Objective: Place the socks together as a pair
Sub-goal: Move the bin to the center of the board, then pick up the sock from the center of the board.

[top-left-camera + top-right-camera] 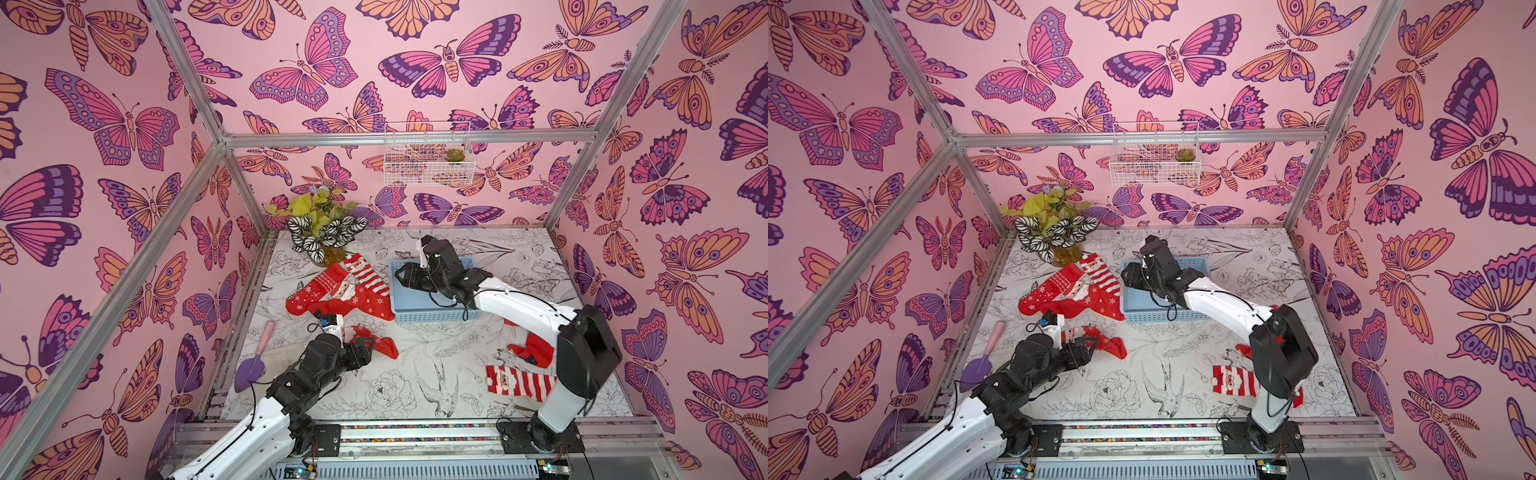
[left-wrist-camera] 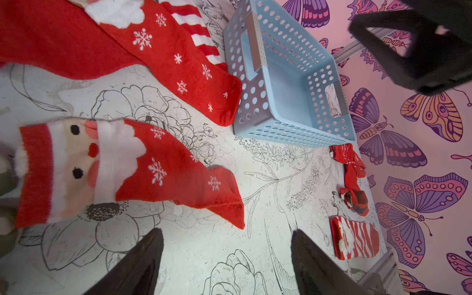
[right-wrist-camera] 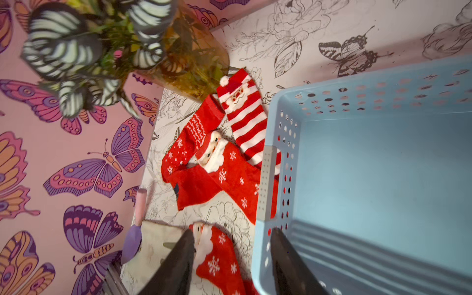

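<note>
Because the socks are soft, light knit, they will probably sag and fold when lifted, so a pinch at the cuff or across a flat middle looks the soundest hold.

In both top views, a heap of socks (image 1: 340,291) lies at ten o'clock on the surface (image 1: 415,374), touching the blue basket (image 1: 432,319) at twelve. A Santa sock (image 1: 384,347) lies at eight o'clock, just beside the left gripper (image 1: 368,347), and a striped sock (image 1: 515,382) sits at four. The right gripper (image 1: 401,276) hangs over the basket's nine o'clock end.

In the left wrist view, the left fingers (image 2: 143,260) stand spread wide and empty, with the Santa sock flat just beyond them.

In the right wrist view, the right fingers (image 3: 178,255) are parted and pinch nothing. The basket rim and the Santa sock lie below them.
</note>
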Motion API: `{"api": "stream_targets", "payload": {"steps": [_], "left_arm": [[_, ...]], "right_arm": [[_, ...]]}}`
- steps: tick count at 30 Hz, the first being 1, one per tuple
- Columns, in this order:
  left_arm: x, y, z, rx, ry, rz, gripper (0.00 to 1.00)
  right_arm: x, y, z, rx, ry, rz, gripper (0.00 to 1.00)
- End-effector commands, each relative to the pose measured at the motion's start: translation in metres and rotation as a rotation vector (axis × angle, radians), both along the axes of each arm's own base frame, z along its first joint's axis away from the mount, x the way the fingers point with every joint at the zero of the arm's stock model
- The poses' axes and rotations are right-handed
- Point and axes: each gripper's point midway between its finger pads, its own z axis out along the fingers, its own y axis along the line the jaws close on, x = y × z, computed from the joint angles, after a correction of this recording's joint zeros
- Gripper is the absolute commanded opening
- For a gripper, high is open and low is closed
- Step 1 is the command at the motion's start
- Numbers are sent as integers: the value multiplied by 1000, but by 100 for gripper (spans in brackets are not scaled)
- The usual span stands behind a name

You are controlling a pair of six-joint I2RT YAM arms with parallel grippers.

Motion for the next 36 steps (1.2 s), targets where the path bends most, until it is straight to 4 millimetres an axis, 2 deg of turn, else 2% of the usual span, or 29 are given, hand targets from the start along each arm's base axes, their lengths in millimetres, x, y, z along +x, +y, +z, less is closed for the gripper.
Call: {"api": "stream_targets", "payload": {"steps": [1,4,7,11,13,15,20,27,34,36], "left_arm": [[-4,4,-3,11,33,19,80],[-3,9,-5,-11,50,67,79],[-3,11,-7,-18,58,88,79],[-5,14,-13,-23,70,106,78],[-6,14,-14,-27,75,106,77],[-8,12,-16,-29,81,92,76],[-15,9,-22,-35,119,65,75],[-20,6,-24,-56,138,48,75],[-20,10,-32,-41,148,62,75],[-21,9,-32,-41,152,57,70]], "right_arm": [[-36,-20,-13,-137,-16,24,50],[-70,-31,-22,-149,-12,14,49],[-101,-30,-41,-106,23,3,45],[-132,-20,-78,-103,98,-26,27],[-141,-12,-95,-122,125,-28,22],[-144,-5,-110,-121,154,-38,19],[-140,7,-139,-121,197,-68,20],[-134,25,-158,-105,245,-118,23],[-139,32,-170,-106,268,-128,24],[-140,31,-173,-111,275,-130,25]]}}
